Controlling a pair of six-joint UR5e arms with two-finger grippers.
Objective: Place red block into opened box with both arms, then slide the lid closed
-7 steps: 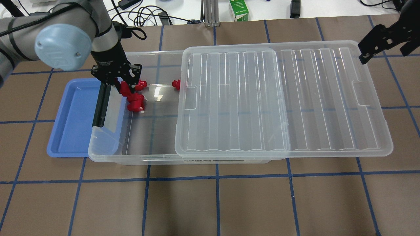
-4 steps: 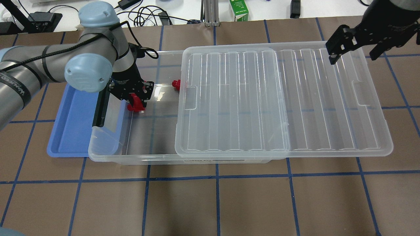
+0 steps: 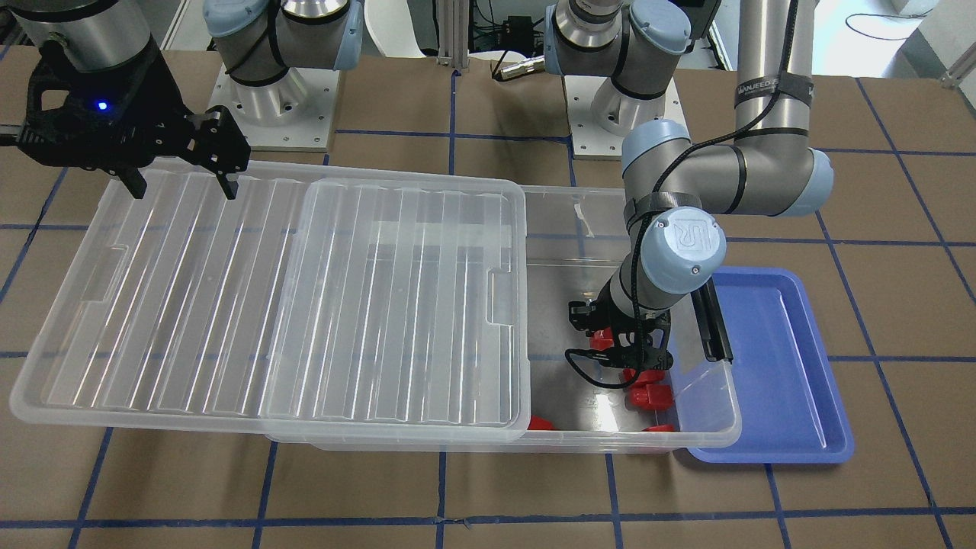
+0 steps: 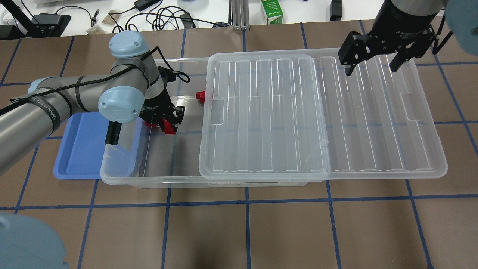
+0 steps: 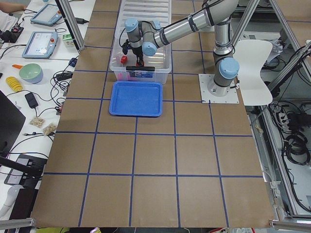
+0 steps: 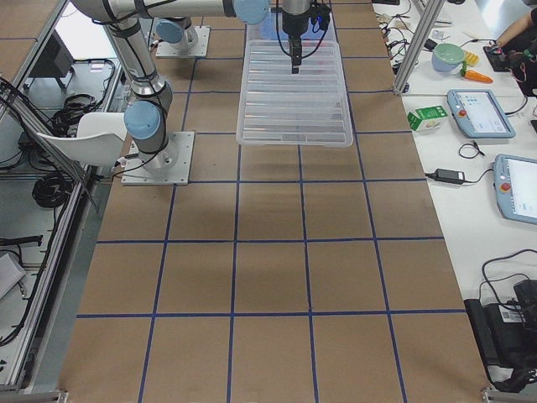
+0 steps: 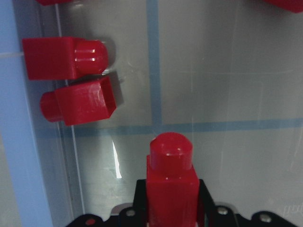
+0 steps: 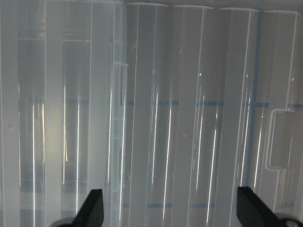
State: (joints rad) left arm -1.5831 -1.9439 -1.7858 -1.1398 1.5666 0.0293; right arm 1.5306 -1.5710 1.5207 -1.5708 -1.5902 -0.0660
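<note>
My left gripper (image 4: 167,120) reaches down inside the open left end of the clear box (image 4: 149,181) and is shut on a red block (image 7: 171,185), which stands upright between its fingers. Three more red blocks (image 7: 78,100) lie on the box floor by the left wall, and another (image 4: 201,96) lies at the lid's edge. The ridged clear lid (image 4: 373,123) is slid to the right and covers the box's right part. Over the lid's far edge hangs my right gripper (image 4: 373,66), open with nothing in it; it is wide apart in the wrist view (image 8: 173,213).
A shallow blue tray (image 4: 80,149) lies against the box's left end, partly under its black latch bar (image 4: 112,132). Beyond the table's back edge are cables and a green carton (image 4: 272,11). Brown matting with blue grid lines fills the near half.
My left gripper has moved down into the box, carrying the red block. My right gripper has swung left from the lid's far right corner to over its far edge.
</note>
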